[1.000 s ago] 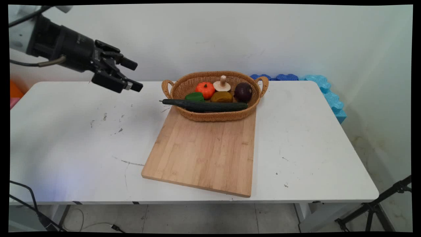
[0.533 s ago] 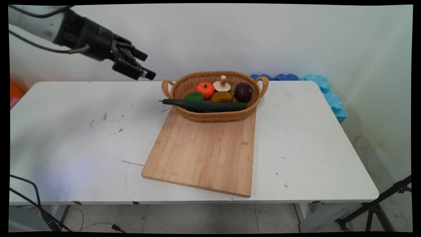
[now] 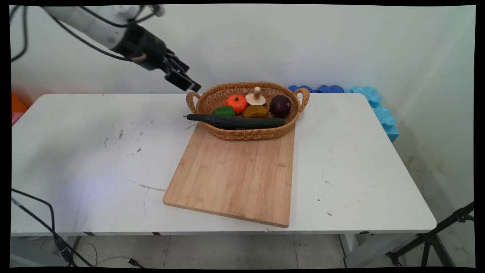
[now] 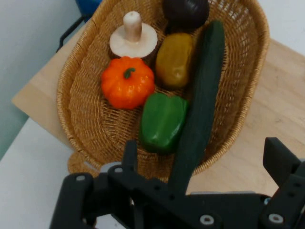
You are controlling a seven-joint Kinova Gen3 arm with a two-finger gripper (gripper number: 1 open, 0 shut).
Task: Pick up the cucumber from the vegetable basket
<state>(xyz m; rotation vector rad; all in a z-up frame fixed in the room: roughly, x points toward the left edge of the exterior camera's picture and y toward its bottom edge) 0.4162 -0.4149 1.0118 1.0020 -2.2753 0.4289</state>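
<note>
End effector [image 3: 187,82], fingers spread and empty, hovers above the wicker basket's [image 3: 227,134] left handle, near the cucumber [image 4: 200,109].

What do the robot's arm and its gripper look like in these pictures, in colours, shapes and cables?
The arm is a smooth white tube ending in a black cylindrical wrist. Thin black cables hang along it. The gripper is black, with two blocky fingers on a linkage with small silver screws. No lettering shows.

open pincer [image 4: 202,160] above basket [image 4: 78,95] holding cucumber [image 4: 200,95], pumpkin [image 4: 127,82].
</note>
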